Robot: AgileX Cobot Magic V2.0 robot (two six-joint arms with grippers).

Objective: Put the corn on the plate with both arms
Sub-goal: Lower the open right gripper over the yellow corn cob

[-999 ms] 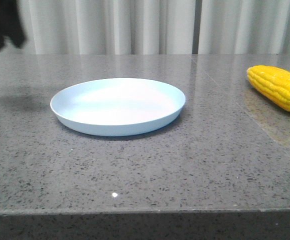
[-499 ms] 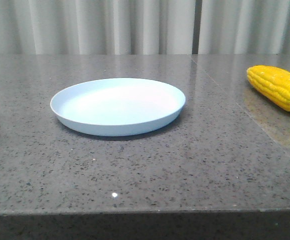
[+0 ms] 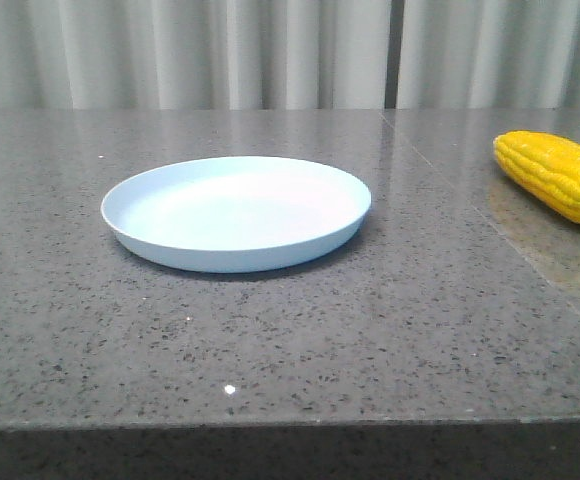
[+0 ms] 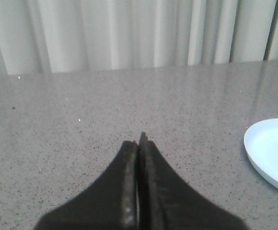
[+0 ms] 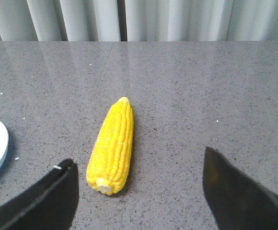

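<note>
- Nearest to us in the front view, the speckled grey stone surface [image 3: 270, 340] runs to its front edge, with a small white fleck on it near that edge.
- Further in, the plate [image 3: 236, 212] sits flat on the surface, left of centre, pale blue with a raised rim and nothing on it.
- Off to the right and a little further back, the corn [image 3: 558, 176] lies on its side on the surface, well apart from the plate and cut off by the frame edge.
- Behind everything, pale pleated curtains [image 3: 220, 55] hang along the far edge of the surface.
- In the left wrist view, our left gripper [image 4: 140, 143] has its fingers pressed together with nothing between them, over bare surface, with the plate's rim [image 4: 254, 153] off to one side.
- In the right wrist view, our right gripper [image 5: 139, 191] has its fingers spread wide; the corn [image 5: 112, 144] lies near the gap between them, seemingly just ahead of the tips, pale stub end toward the camera and tapered end away.
- Neither finger touches the corn.
</note>
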